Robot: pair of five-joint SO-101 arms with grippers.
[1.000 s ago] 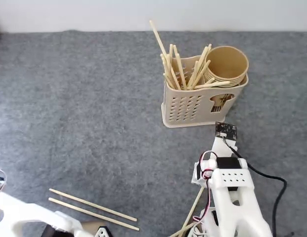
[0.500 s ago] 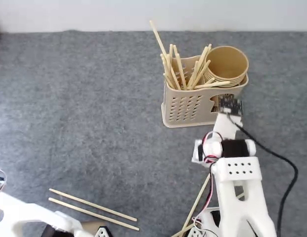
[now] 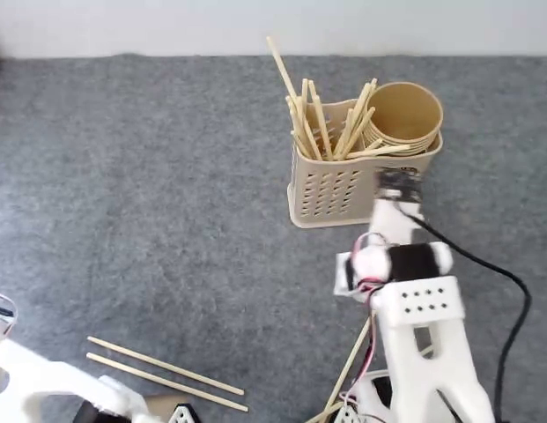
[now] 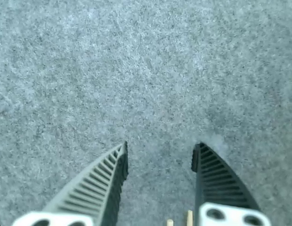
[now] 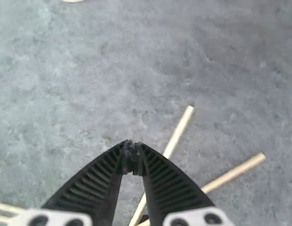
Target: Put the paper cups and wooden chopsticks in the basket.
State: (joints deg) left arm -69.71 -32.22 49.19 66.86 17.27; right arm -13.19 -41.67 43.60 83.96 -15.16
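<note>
- Hanging over the grey mat [image 4: 136, 70], the left gripper [image 4: 161, 147] is seen with its jaws spread wide and nothing between them.
- Two chopstick ends [image 4: 189, 217] are seen on the mat, close beside one finger.
- The right gripper [image 5: 131, 147] is seen with its jaws pressed together at the tips, and nothing is pinched there.
- Two loose chopsticks [image 5: 176, 134] are laid on the mat under and just past those tips, angled towards each other.
- In the high view, a chopstick pair [image 3: 163, 374] is laid side by side near the left arm [image 3: 44, 383].
- The right arm [image 3: 418, 304] is placed just in front of the basket [image 3: 330, 189].
- The basket is stood upright on the mat, well apart from the pair.
- Stacked cups [image 3: 405, 115] are held in one end of it, and a chopstick bundle [image 3: 317, 115] is stood leaning in the other.
</note>
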